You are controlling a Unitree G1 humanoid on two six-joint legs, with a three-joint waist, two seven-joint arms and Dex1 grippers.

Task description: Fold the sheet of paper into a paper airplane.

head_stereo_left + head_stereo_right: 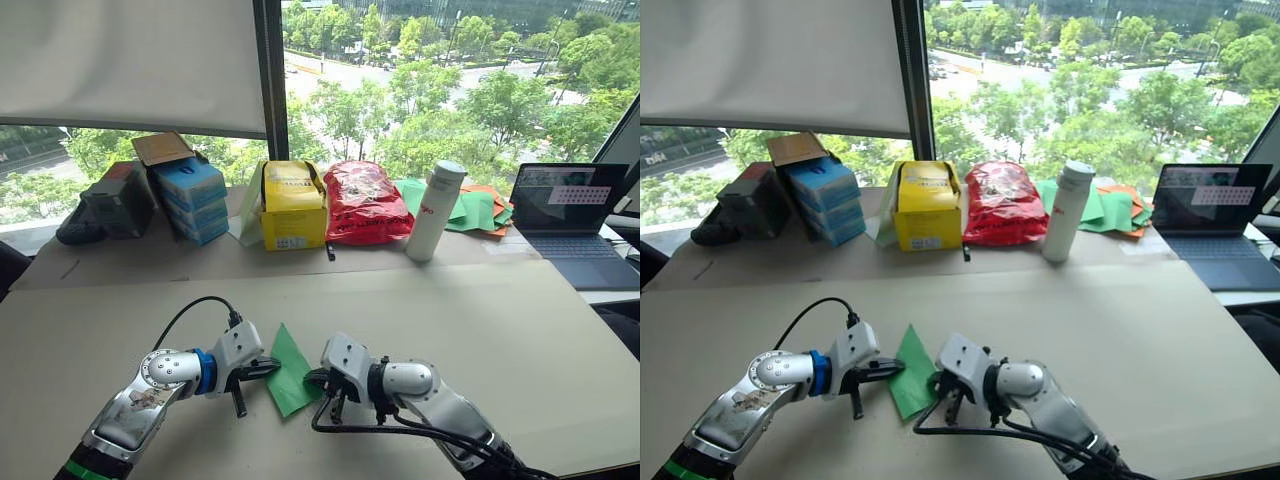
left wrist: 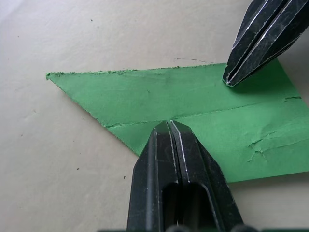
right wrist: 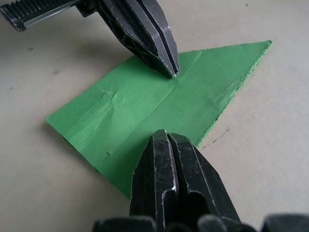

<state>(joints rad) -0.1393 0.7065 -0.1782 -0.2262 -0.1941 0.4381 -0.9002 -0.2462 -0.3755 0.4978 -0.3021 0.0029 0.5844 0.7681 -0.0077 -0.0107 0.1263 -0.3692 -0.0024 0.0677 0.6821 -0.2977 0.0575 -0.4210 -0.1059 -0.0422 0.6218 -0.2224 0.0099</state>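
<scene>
A: Start on your left. What do you have there?

B: The left gripper, fingers pressed together with no gap, holding nothing. Its tip rests on the left edge of the paper airplane.

A: And the paper itself?

B: It lies flat on the near part of the table, between your two grippers. It's a bright-green folded wedge, its point aimed away from you, with a crease running across it and a few small wrinkles near the blunt end.

A: Now the right side.

B: The right gripper is closed too, empty, its tip down on the paper's right edge. In the wrist views the two tips face each other across the crease.

A: Anything beyond the paper?

B: Along the far edge, left to right: a dark bag, stacked blue boxes, a yellow box, a red bag, a white bottle, a pile of green and orange papers, and an open laptop.
</scene>
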